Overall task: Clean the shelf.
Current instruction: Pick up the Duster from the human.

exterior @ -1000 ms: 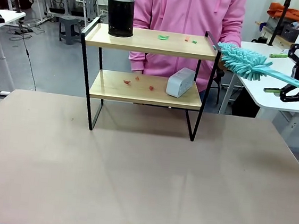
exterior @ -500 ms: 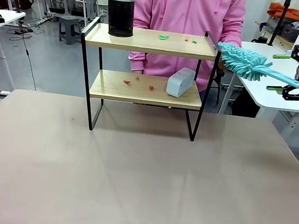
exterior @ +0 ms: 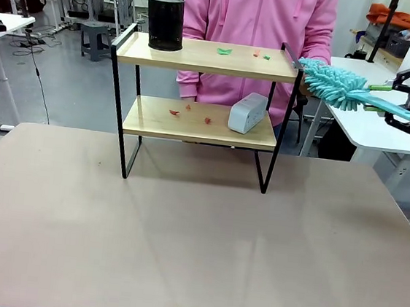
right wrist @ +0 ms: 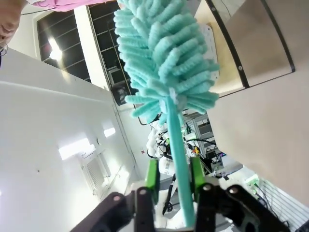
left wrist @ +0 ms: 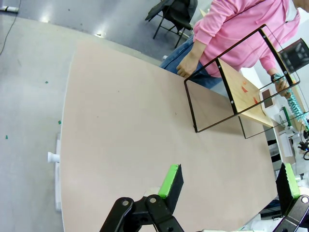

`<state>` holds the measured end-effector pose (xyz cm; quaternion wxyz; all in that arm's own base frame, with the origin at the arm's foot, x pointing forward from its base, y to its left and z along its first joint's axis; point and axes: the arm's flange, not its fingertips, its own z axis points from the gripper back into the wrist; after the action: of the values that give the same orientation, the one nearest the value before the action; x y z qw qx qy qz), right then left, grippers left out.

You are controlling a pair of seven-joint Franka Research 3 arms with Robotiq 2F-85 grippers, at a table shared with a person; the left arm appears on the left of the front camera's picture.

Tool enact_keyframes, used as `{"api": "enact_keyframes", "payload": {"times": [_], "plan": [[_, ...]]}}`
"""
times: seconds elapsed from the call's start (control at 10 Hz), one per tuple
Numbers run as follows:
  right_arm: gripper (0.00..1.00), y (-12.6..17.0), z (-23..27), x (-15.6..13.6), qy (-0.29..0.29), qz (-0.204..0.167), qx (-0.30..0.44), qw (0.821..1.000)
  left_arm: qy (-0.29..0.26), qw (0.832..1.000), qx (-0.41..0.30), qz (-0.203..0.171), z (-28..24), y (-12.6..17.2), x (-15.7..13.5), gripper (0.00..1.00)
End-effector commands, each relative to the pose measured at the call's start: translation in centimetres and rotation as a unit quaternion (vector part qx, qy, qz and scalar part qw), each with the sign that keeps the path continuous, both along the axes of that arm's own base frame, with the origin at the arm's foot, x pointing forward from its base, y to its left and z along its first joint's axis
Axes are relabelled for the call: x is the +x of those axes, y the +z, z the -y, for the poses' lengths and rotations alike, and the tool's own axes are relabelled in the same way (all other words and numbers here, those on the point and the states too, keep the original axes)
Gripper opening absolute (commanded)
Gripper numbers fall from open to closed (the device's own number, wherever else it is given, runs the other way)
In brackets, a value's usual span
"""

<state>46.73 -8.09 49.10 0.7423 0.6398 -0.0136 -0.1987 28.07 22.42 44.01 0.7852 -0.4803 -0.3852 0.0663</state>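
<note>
I see R gripper (exterior: 391, 102) clamped on teal duster (exterior: 337, 84) handle, fluffy head just beside shelf (exterior: 208, 57) top-right corner. L gripper (left wrist: 229, 182) spread wide, holding nothing, above table (left wrist: 125, 125).

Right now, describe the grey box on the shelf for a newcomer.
Find the shelf at the table's far side. On its lower board, right end, sits a rounded grey box. Its only neighbours there are tiny red scraps; the black cup stands above.
</note>
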Motion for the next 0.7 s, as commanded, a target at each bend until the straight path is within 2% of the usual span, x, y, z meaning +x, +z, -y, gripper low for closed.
{"api": "enact_keyframes", "payload": {"times": [0.0,0.6], "plan": [[0.0,-0.1,-0.48,0.4,-0.008,0.017,0.005,1.0,-0.001,1.0,0.001,0.016,0.07,-0.04,0.07,1.0],[0.0,-0.28,-0.06,0.07,0.008,0.014,-0.003,1.0,-0.001,1.0,0.001,0.016,0.07,-0.04,0.07,1.0]]}}
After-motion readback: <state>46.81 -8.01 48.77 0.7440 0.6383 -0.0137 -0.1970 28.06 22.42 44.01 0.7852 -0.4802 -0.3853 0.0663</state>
